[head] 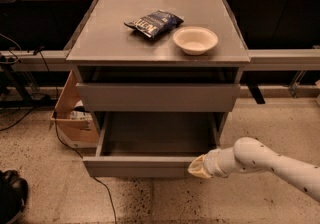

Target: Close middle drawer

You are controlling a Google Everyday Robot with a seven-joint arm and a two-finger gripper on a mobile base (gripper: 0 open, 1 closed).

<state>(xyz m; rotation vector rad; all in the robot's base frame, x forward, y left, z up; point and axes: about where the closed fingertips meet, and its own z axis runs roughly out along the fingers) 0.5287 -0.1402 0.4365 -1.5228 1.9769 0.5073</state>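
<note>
While the grey cabinet [150, 97] fills the middle, its middle drawer [142, 166] sits pulled far out, down low. White arm [270, 164] comes in from the right, tool [199, 167] at the drawer's front right corner; it's closed. Up on the surface [107, 38]: chip bag [154, 23], bowl [195, 40].

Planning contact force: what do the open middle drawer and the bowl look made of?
Middle drawer: matte grey, probably painted metal or laminate; uniform flat panels. Bowl: cream, maybe paper or plastic; thin rim. Gripper sits at the drawer's front corner.
</note>
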